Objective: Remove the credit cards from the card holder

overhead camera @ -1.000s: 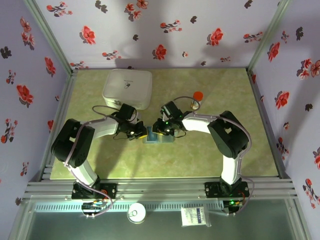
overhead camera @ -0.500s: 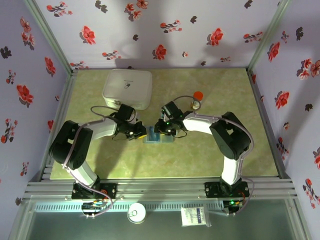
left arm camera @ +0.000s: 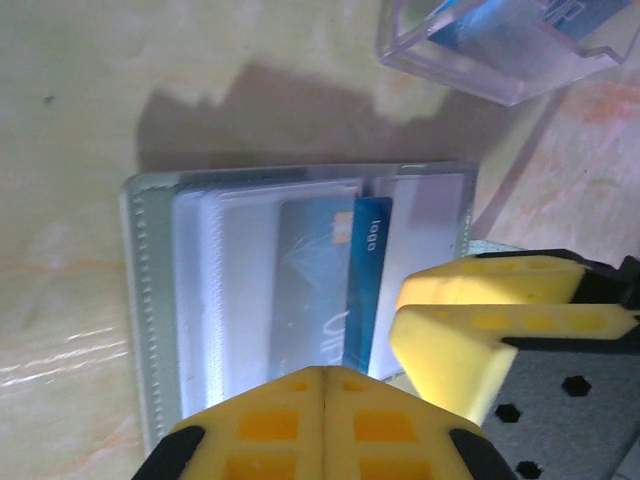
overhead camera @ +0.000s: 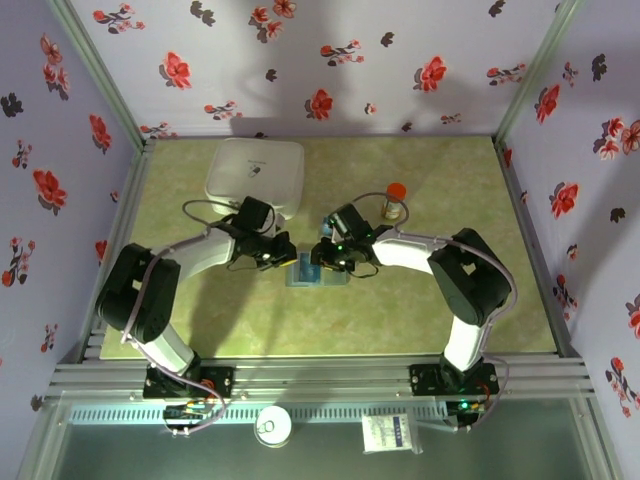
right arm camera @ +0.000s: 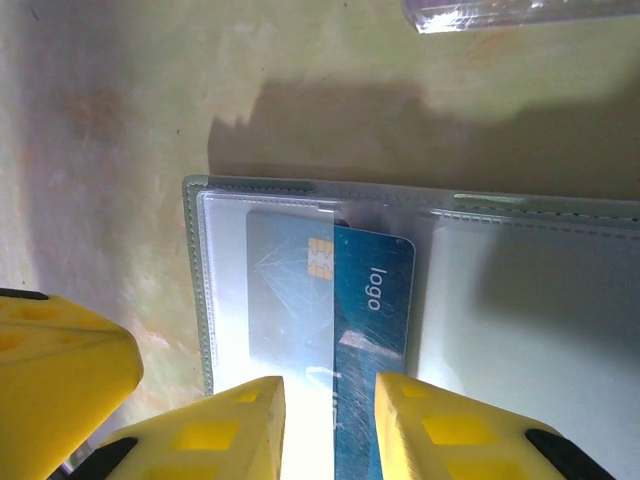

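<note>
From above: shows the card holder (overhead camera: 316, 273) lying open on the counter (overhead camera: 430, 300), both arms bent in over it. Puts the left gripper (overhead camera: 283, 258) at its left edge and the right gripper (overhead camera: 318, 260) over its middle. Finds a white box (overhead camera: 255, 177) well behind it.

Left wrist: catches the left gripper (left arm camera: 325, 385) clenched, jaws pressed together, over the card holder's (left arm camera: 150, 300) near edge. Reveals a blue card (left arm camera: 345, 290) part-way out of its frosted sleeve, and a clear tray (left arm camera: 500, 60) just beyond the card holder.

Right wrist: has the right gripper (right arm camera: 330, 400) released, jaws a little apart, tips over the blue card's (right arm camera: 375, 300) near end; cannot tell whether touching. Places the blue card near the card holder's (right arm camera: 195, 280) left edge, half under the sleeve, half bare.
</note>
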Controlling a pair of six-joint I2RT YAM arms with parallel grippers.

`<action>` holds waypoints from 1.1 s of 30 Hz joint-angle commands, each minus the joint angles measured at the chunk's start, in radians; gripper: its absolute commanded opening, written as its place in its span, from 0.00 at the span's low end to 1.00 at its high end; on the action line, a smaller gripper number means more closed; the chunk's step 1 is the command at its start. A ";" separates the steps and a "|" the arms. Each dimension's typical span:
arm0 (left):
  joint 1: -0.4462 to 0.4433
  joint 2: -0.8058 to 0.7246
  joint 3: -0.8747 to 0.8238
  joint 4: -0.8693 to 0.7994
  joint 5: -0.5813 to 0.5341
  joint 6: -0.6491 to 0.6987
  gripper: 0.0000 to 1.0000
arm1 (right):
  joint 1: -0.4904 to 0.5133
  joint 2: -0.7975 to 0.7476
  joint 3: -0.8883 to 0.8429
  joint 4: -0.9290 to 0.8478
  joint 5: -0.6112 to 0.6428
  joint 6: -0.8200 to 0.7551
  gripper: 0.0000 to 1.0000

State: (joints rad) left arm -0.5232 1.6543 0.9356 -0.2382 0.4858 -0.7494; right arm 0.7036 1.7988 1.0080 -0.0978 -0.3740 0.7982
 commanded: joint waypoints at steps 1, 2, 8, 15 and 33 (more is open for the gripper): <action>-0.026 0.059 0.054 -0.055 -0.019 0.039 0.00 | -0.012 -0.029 -0.029 0.031 -0.020 0.027 0.31; -0.030 0.068 0.061 -0.066 -0.031 0.039 0.00 | -0.016 -0.023 -0.031 0.033 -0.031 0.028 0.30; -0.032 0.088 0.062 -0.110 -0.083 0.060 0.00 | -0.029 0.007 -0.043 0.078 -0.073 0.045 0.31; -0.030 0.126 0.060 -0.150 -0.099 0.090 0.00 | -0.035 0.049 -0.021 0.078 -0.091 0.049 0.30; -0.030 0.079 0.119 -0.225 -0.121 0.100 0.00 | -0.044 -0.030 -0.072 0.108 -0.067 0.043 0.30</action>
State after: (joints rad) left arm -0.5526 1.7546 1.0153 -0.4095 0.3824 -0.6727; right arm 0.6682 1.8160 0.9558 -0.0029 -0.4492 0.8360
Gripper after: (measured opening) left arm 0.041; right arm 0.301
